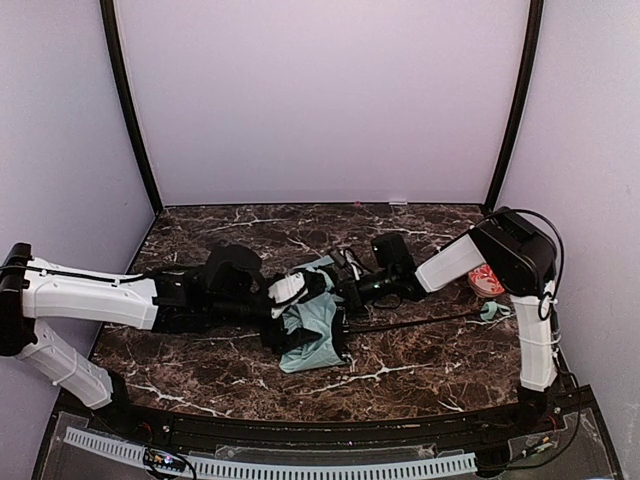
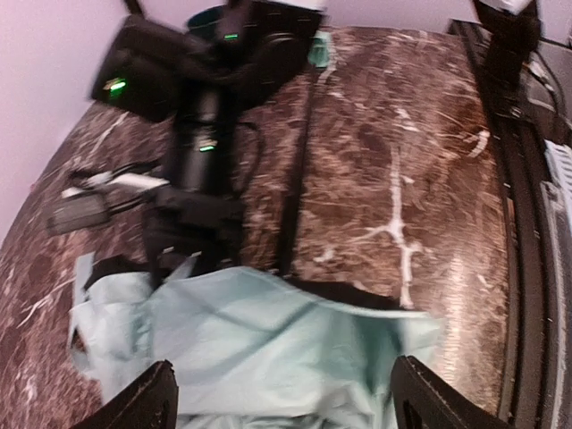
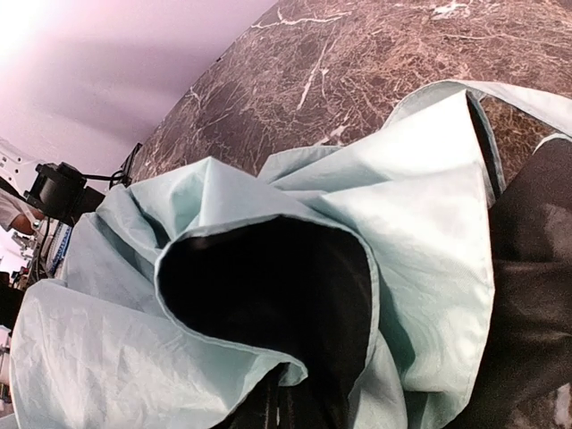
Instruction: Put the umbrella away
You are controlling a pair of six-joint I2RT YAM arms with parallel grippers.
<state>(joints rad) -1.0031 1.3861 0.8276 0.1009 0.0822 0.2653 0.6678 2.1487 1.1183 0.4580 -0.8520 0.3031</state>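
Umbrella point(image 1: 312, 335) over right end effector point(image 1: 342, 272)

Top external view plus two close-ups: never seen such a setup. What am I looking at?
A white-and-black left arm and right arm are bolted at the near edge of a brown marble table; the top view looks down from behind them. The other pictures come from a camera on each wrist. On the table lies a pale mint-green folding umbrella with black lining, its thin black shaft pointing right, near a small orange-and-white round object. The left gripper is open over the fabric. The right gripper is at the fabric; whether it grips cannot be seen.
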